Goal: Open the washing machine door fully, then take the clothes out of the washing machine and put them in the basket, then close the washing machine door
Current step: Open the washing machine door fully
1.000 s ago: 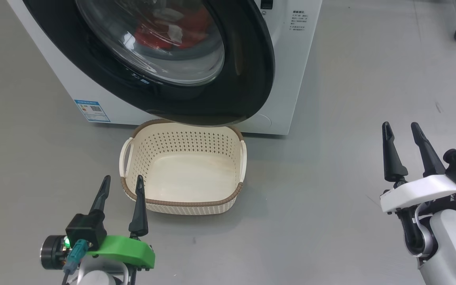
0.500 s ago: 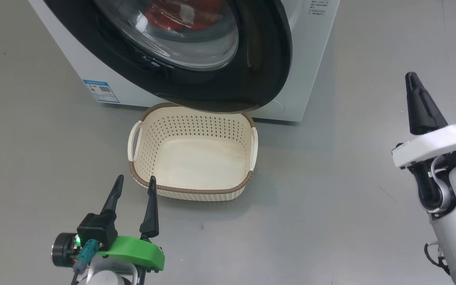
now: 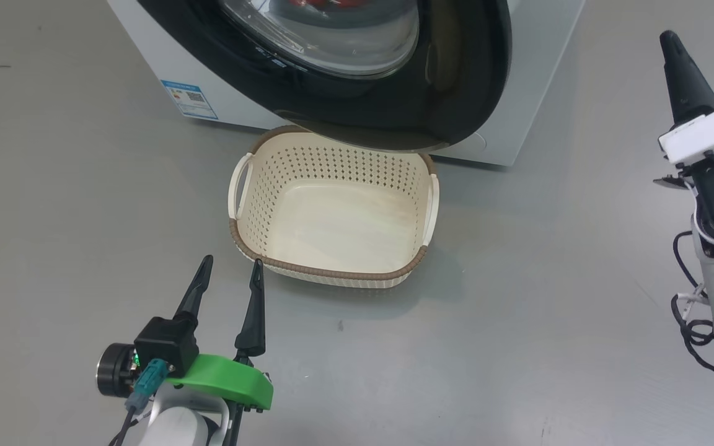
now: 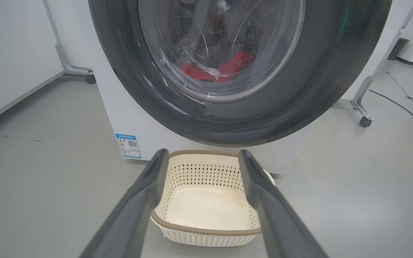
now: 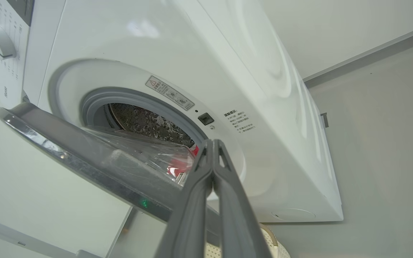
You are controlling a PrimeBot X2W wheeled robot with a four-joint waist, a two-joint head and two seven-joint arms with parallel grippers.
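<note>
The washing machine door (image 3: 462, 80) stands partly open on the big white washing machine (image 3: 543, 74), and the red clothes (image 4: 228, 68) lie inside the drum behind the glass. The basket (image 3: 326, 271) sits on the grey floor (image 3: 518, 310) right in front of the machine, with its far edge under the door. The left gripper (image 3: 232, 261) is wide open and holds nothing, just by the basket's near left corner, while the right gripper (image 3: 671, 38) has its two fingers pressed together on nothing, off to the right of the machine.
</note>
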